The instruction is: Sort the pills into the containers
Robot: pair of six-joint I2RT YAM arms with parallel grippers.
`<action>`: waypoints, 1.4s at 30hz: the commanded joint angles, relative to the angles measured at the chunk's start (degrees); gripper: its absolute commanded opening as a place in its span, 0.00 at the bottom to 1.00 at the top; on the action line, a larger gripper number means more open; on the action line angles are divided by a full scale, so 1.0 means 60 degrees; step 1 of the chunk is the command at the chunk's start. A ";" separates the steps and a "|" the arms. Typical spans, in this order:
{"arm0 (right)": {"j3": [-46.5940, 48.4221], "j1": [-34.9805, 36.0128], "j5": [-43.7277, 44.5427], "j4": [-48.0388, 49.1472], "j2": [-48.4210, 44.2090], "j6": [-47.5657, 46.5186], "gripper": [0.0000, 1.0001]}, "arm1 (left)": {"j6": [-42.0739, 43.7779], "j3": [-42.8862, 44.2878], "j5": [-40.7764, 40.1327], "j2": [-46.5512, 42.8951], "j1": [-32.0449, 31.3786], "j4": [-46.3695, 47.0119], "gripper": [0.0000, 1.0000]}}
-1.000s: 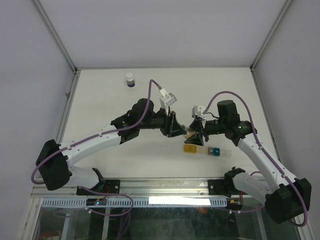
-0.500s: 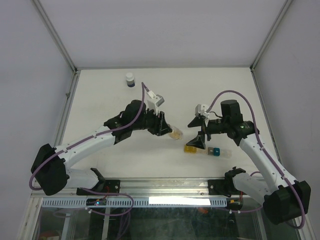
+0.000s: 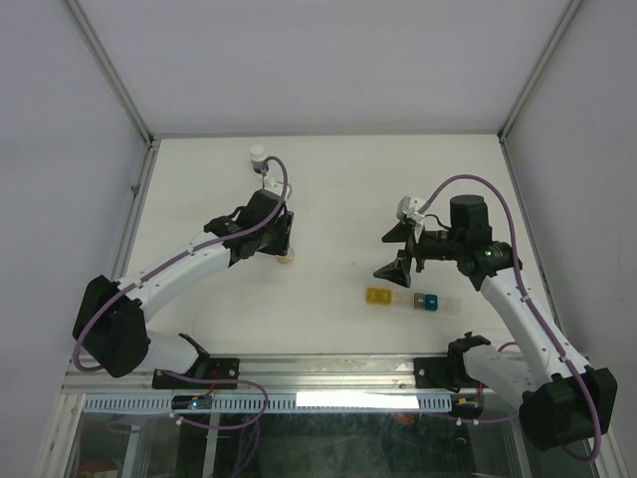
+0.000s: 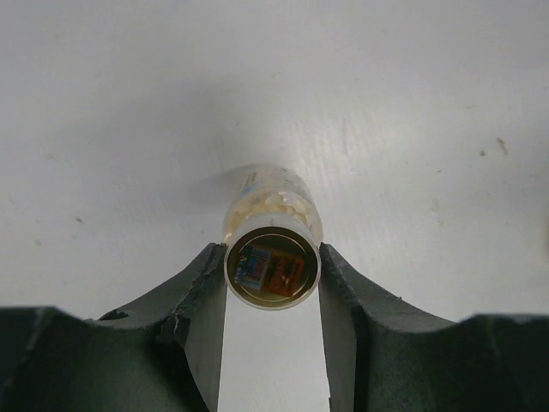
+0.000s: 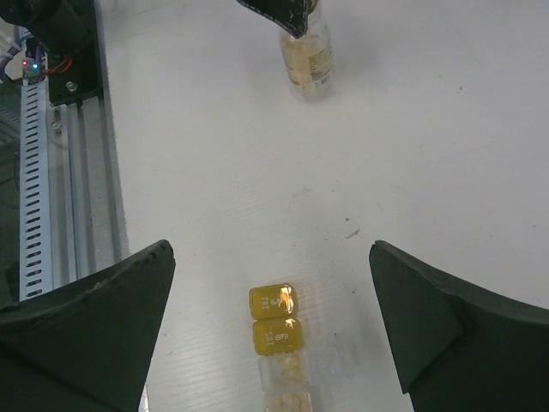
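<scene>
The vial (image 4: 274,230), pills (image 4: 262,204) inside, has been swung left, well apart from the containers (image 3: 413,301), clamped in the left gripper (image 4: 272,262), the right gripper (image 5: 270,256) held wide near them: handover to the left judged over.

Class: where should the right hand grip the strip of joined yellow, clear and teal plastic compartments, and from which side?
Probably from straight above, pinching the two long sides of the yellow-clear-teal plastic compartment strip at mid-length: it lies flat, long and narrow.
</scene>
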 commanded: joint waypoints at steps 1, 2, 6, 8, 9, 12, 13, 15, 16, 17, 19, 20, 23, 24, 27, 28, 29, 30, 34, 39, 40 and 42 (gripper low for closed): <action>0.0059 -0.0061 0.0366 0.0786 0.0010 0.0514 0.99 | 0.0492 0.0782 -0.1255 0.0696 0.0161 -0.0664 0.00; 0.0039 -0.0069 0.0383 0.0794 0.0023 0.0535 1.00 | 0.0564 0.0914 -0.1313 0.0931 0.0181 -0.0701 0.00; 0.0029 -0.0133 0.0474 0.0850 0.0025 0.0594 1.00 | 0.0787 0.1481 -0.1772 0.1874 0.0235 -0.0926 0.23; 0.0020 -0.0184 0.0518 0.0889 0.0034 0.0678 1.00 | 0.0690 0.1818 -0.2031 0.2098 0.0230 -0.1146 0.44; 0.0014 -0.0219 0.0545 0.0941 0.0046 0.0752 0.99 | 0.0624 0.1954 -0.2082 0.2062 0.0230 -0.1210 0.57; 0.0013 -0.0348 0.0626 0.1107 0.0106 0.1045 0.99 | 0.0558 0.2162 -0.1938 0.1551 0.0231 -0.1178 0.83; 0.0002 -0.0392 0.0655 0.1179 0.0136 0.1177 1.00 | 0.0605 0.2215 -0.1819 0.1323 0.0229 -0.1142 0.87; -0.0037 -0.0534 0.0682 0.1381 0.0163 0.1467 0.99 | 0.0724 0.2250 -0.1466 0.0783 0.0231 -0.1031 0.94; -0.0085 -0.0624 0.0703 0.1482 0.0146 0.1607 0.99 | 0.0804 0.2239 -0.1070 0.0355 0.0229 -0.0963 0.95; -0.0135 -0.0743 0.0701 0.1627 0.0136 0.1822 1.00 | 0.0870 0.2213 -0.0803 0.0198 0.0234 -0.0879 0.95; -0.0203 -0.1006 0.0650 0.1833 0.0120 0.2161 1.00 | 0.0947 0.2042 0.0367 -0.0332 0.0201 -0.0513 0.94; -0.0179 -0.1126 0.0658 0.1792 0.0145 0.2212 1.00 | 0.1048 0.1813 0.1137 -0.0599 0.0137 -0.0118 0.94; 0.0020 -0.1342 0.1089 0.1001 0.0445 0.1770 0.99 | 0.1639 0.0463 0.2849 -0.1515 -0.0813 0.1945 0.92; 0.0166 -0.1400 0.1266 0.0556 0.0605 0.1525 0.99 | 0.2073 0.0007 0.2928 -0.1664 -0.1389 0.2729 0.92; 0.0607 -0.1673 0.1600 -0.0910 0.1178 0.0661 0.97 | 0.3696 -0.1526 0.3240 -0.1665 -0.3237 0.4921 0.91; 0.0689 -0.1817 0.1661 -0.1217 0.1317 0.0314 0.96 | 0.4229 -0.2082 0.3514 -0.1604 -0.3563 0.5725 0.91; 0.0744 -0.2007 0.1709 -0.1468 0.1407 0.0065 0.95 | 0.4759 -0.2643 0.3846 -0.1486 -0.3772 0.6702 0.92; 0.0780 -0.2207 0.1761 -0.1639 0.1477 -0.0184 0.93 | 0.5225 -0.3136 0.4184 -0.1325 -0.3886 0.7656 0.92; 0.0810 -0.3168 0.1754 -0.1986 0.1802 -0.1013 0.85 | 0.6581 -0.4069 0.4731 -0.0221 -0.3961 1.0482 0.97; 0.0717 -0.3290 0.1698 -0.2033 0.2729 -0.1574 0.64 | 0.7501 -0.3169 0.4838 0.1852 -0.3961 1.0909 0.99; 0.0712 -0.3285 0.1719 -0.1988 0.2910 -0.1617 0.60 | 0.7598 -0.2993 0.4850 0.2225 -0.3957 1.0945 0.99; 0.0764 -0.3296 0.1889 -0.1943 0.3209 -0.1693 0.52 | 0.7695 -0.2699 0.4901 0.2862 -0.3939 1.1017 0.99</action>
